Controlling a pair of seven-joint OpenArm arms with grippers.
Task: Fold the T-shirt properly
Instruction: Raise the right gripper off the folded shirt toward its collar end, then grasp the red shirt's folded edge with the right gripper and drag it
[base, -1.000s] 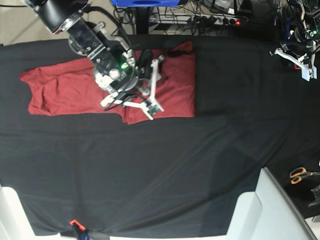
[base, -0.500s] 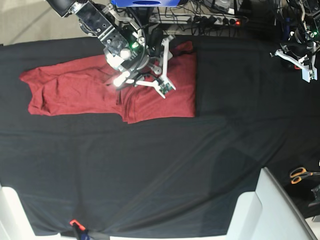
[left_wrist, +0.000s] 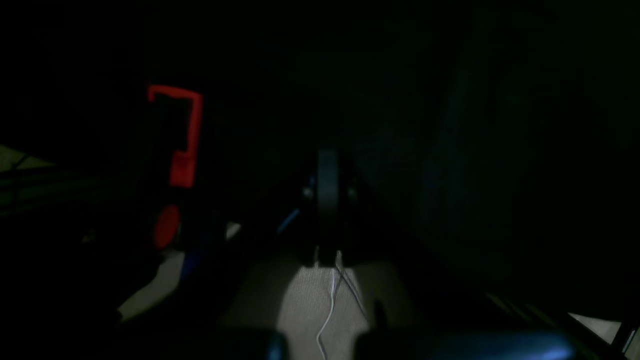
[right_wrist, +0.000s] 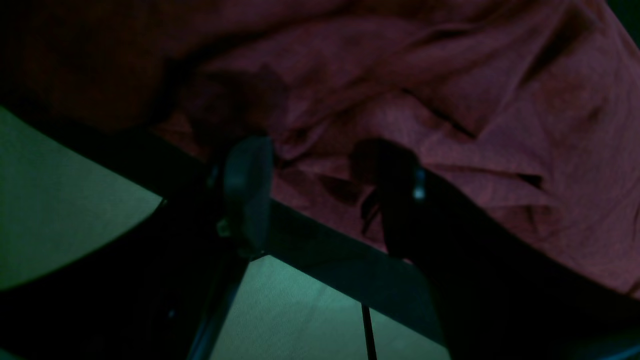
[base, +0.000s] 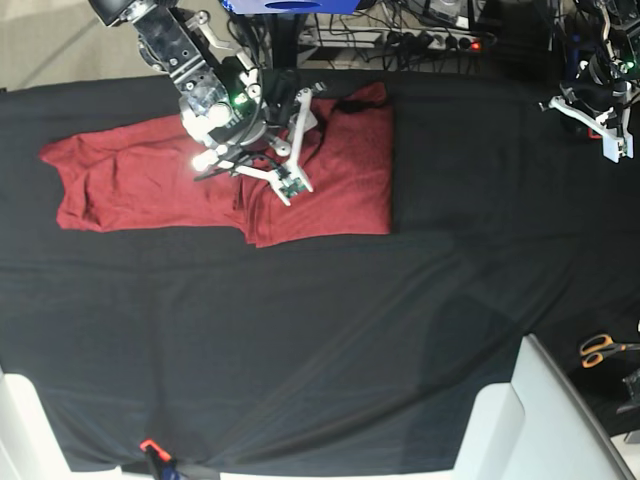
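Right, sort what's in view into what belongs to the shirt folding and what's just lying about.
Belongs to the job:
- T-shirt, partly folded on the black table cloth
- right pincer, open above the shirt
- left pincer, parked at the table's far edge, shut

Just lying about:
- orange-handled scissors
- power strip behind the table

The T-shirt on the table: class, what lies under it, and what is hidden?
The T-shirt lies on the black table cloth, which shows all round it. The cloth directly beneath is covered, and the right tool hides part of the shirt's top.
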